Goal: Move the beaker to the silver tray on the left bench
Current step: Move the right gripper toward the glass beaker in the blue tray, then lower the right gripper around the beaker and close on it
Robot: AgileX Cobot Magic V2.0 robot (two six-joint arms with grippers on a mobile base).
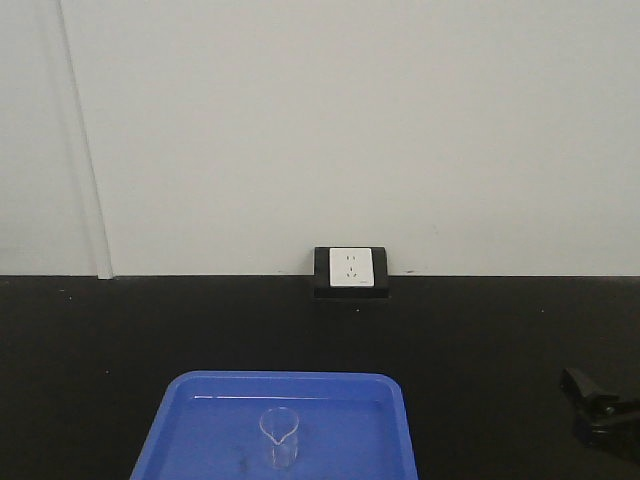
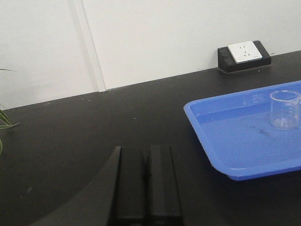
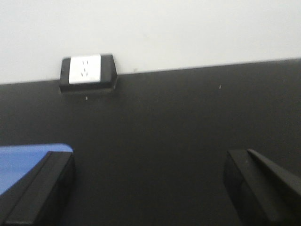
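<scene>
The beaker (image 1: 280, 437), small and clear with a pour spout, stands upright in a blue plastic tray (image 1: 190, 400) on a matte black worktop (image 1: 100, 340). The left wrist view shows the beaker (image 2: 285, 109) at the far right inside the blue tray (image 2: 207, 136). My left gripper (image 2: 146, 149) is shut, its fingers pressed together and holding nothing, well left of the tray. My right gripper (image 3: 148, 162) is wide open over bare worktop, and it shows at the right edge of the front view (image 1: 598, 405). The silver tray is out of view. Whether this worktop is the left bench I cannot tell.
A white wall runs along the back of the bench. A black-framed power outlet (image 1: 351, 270) sits on the worktop against the wall behind the blue tray. Green plant leaves (image 2: 4, 120) show at the far left of the left wrist view.
</scene>
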